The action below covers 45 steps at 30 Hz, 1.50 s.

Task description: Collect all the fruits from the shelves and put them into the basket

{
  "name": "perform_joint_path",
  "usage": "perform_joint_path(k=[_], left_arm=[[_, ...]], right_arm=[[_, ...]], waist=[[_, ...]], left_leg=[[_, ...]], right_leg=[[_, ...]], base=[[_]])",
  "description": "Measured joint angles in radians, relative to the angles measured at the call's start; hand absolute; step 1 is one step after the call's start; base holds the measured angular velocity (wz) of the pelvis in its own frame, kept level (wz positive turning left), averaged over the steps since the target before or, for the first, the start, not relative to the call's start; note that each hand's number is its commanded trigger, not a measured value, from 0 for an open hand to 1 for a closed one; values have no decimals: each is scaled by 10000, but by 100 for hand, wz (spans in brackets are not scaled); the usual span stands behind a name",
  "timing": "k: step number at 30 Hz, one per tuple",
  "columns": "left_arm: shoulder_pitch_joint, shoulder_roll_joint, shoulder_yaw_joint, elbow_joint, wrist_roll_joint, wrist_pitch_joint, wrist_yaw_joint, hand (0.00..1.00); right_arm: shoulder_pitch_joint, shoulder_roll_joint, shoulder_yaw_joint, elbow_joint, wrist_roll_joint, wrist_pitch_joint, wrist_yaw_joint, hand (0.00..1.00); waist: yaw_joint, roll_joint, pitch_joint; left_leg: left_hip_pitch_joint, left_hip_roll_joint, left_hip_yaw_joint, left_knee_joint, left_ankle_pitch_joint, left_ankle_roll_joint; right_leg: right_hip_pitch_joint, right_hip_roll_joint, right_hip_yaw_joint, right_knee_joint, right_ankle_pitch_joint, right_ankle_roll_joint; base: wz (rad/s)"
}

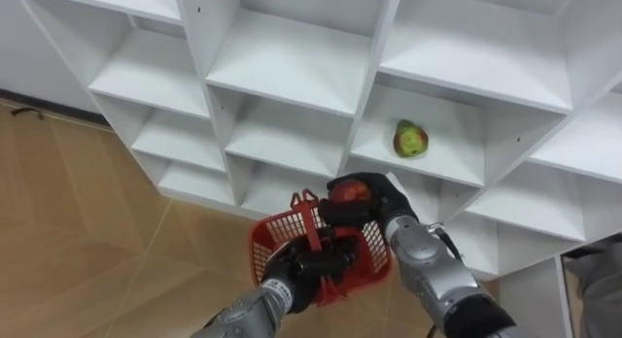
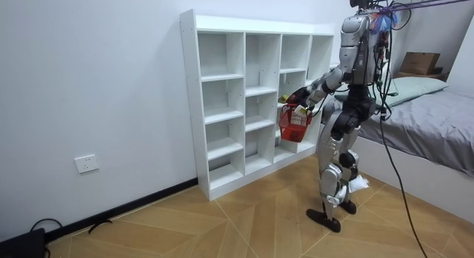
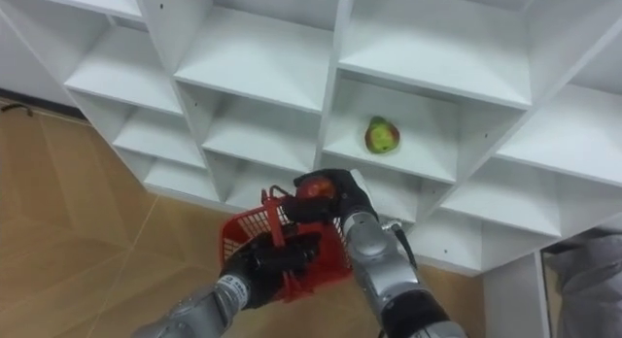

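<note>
Fruit held above basket, another fruit on shelf.
Left hand (image 1: 292, 278), at 6 o'clock in the eye view, has its fingers curled on the red basket (image 1: 260, 253); handle or rim, cannot tell which. Basket judged to be light plastic mesh, stiff, likely to tip if loaded off-centre. Right hand (image 1: 387, 200), at 12 o'clock of the basket, is clamped round a red fruit (image 1: 352, 191) just over the far rim. Green-red fruit (image 1: 410, 139) lies mid-shelf in a closet (image 1: 292, 66) compartment, at 1 o'clock of that hand. Judgement: both fruits round, smooth, light, firm but bruisable, apt to roll. Grip across the widest part, thumb opposing fingers, moderate squeeze.
</note>
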Motion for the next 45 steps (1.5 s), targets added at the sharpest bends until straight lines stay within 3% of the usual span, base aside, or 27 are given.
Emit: perform_joint_path(k=[12, 13, 14, 15, 16, 45], left_arm=[[-16, -31, 2, 2, 26, 1, -39, 100], [-22, -31, 2, 2, 26, 2, -59, 100], [-29, -31, 3, 2, 9, 3, -110, 100], [-29, -31, 3, 2, -12, 3, -119, 100], [-29, -31, 3, 2, -19, 3, -119, 100], [-29, -42, -30, 106, 6, 24, -116, 100]], right_arm=[[-8, 140, -12, 3, -181, 0, -40, 100], [-9, 165, -12, 3, -177, 0, -42, 93], [-13, 217, -12, 7, -178, 0, -46, 78], [-41, 236, -12, 50, -180, 0, -39, 54], [-89, 244, -12, 116, -179, 0, -33, 1], [-379, 219, -18, 444, -186, -15, 5, 0]], waist=[[131, 96, -3], [136, 105, -3], [128, 122, -4], [129, 141, -7], [128, 150, -6], [36, 238, -6]], left_leg=[[-168, -1, -95, 170, 14, 21], [-171, -2, -94, 169, 14, 21], [-174, -3, -94, 169, 14, 21], [-172, -5, -95, 169, 15, 22], [-172, -6, -95, 169, 15, 22], [-210, -7, -166, 215, 15, 22]], right_leg=[[-21, 25, -19, -1, 15, -24], [-24, 24, -17, -2, 15, -24], [-28, 20, -24, -2, 15, -24], [-25, 15, -30, 0, 15, -24], [-25, 12, -32, 2, 15, -24], [0, -13, -255, 4, 19, -30]], base=[[1], [0], [0], [0], [0], [0]])
